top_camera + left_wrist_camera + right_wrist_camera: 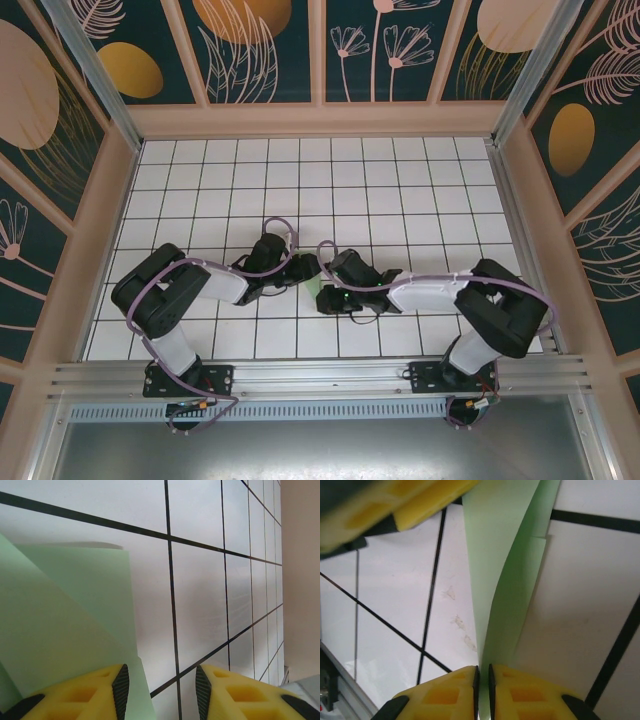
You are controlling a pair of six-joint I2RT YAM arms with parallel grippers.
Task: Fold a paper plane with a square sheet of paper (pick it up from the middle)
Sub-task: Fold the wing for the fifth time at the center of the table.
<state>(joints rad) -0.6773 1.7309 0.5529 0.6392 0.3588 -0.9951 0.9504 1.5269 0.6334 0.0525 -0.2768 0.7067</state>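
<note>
Both arms are bent in toward each other over the white-tiled table (400,180). Their wrists nearly meet halfway along it, closer to the near edge than the far one. The right gripper (482,672) is nearly shut around the square sheet of paper (505,555) — the pale green sheet, folded over on itself, comes out of the thin slit between the yellow fingers (440,695) and runs away from them in two layers. The left gripper (162,680) is slack, its fingers well apart with bare tile showing between them. The green sheet lies against one of its fingers, the paper's edge reaching into the gap — not clamped.
</note>
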